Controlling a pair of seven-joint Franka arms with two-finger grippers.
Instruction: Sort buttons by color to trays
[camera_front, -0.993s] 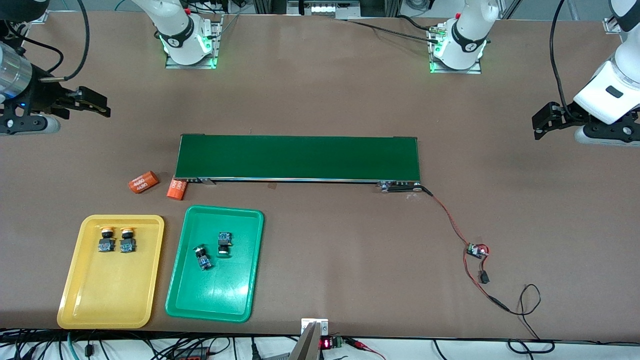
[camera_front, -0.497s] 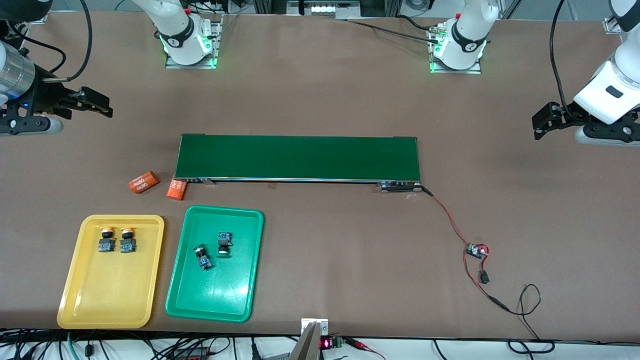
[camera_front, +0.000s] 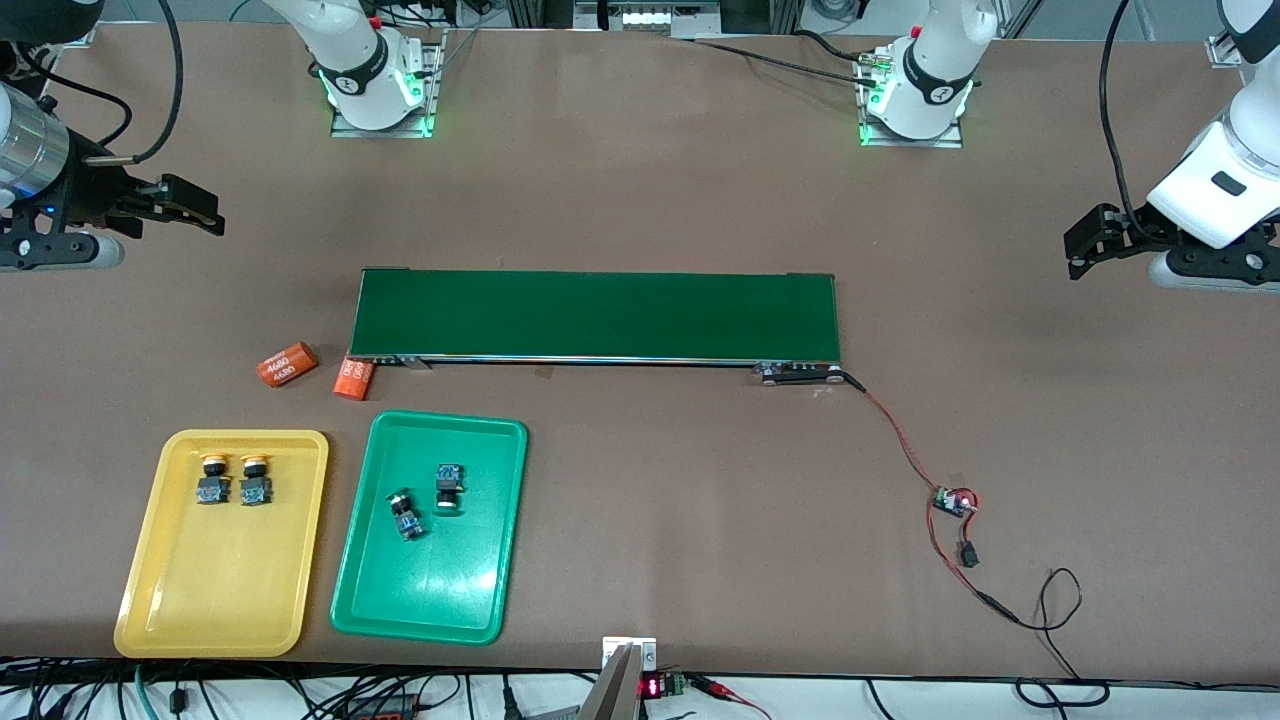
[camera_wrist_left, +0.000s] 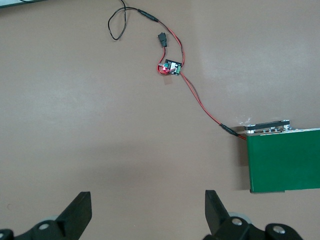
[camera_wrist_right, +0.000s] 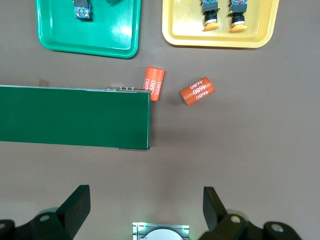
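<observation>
Two yellow-capped buttons (camera_front: 211, 478) (camera_front: 254, 480) stand side by side in the yellow tray (camera_front: 220, 585). Two green-capped buttons (camera_front: 405, 515) (camera_front: 449, 487) lie in the green tray (camera_front: 440, 590). My right gripper (camera_front: 195, 208) is open and empty, up over bare table at the right arm's end. In the right wrist view (camera_wrist_right: 145, 197) both trays show, green (camera_wrist_right: 90, 37) and yellow (camera_wrist_right: 220, 40). My left gripper (camera_front: 1085, 245) is open and empty over bare table at the left arm's end, also seen in its wrist view (camera_wrist_left: 147, 205).
A long dark-green conveyor belt (camera_front: 595, 315) lies across the middle. Two orange cylinders (camera_front: 287, 364) (camera_front: 354, 378) lie by its end toward the right arm. A red-black cable with a small circuit board (camera_front: 955, 500) runs from the belt's end toward the table's edge.
My right gripper has not moved. The left arm, the buttons and the trays have not moved.
</observation>
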